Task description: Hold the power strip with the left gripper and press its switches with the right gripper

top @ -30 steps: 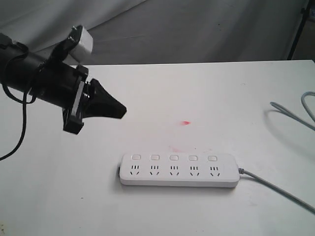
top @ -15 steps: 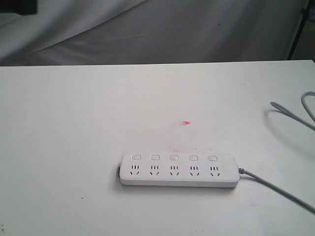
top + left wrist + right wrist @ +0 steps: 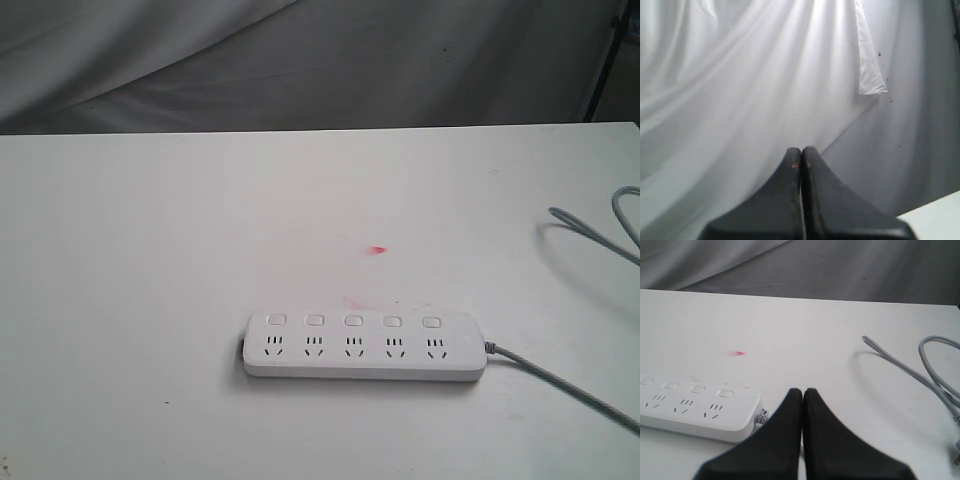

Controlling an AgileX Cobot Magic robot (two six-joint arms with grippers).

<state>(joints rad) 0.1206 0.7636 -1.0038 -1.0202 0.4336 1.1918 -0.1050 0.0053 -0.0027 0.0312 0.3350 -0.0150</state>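
a white table (image 3: 150, 250) with a red smear (image 3: 377, 250), backed by draped grey-white cloth (image 3: 350, 60).
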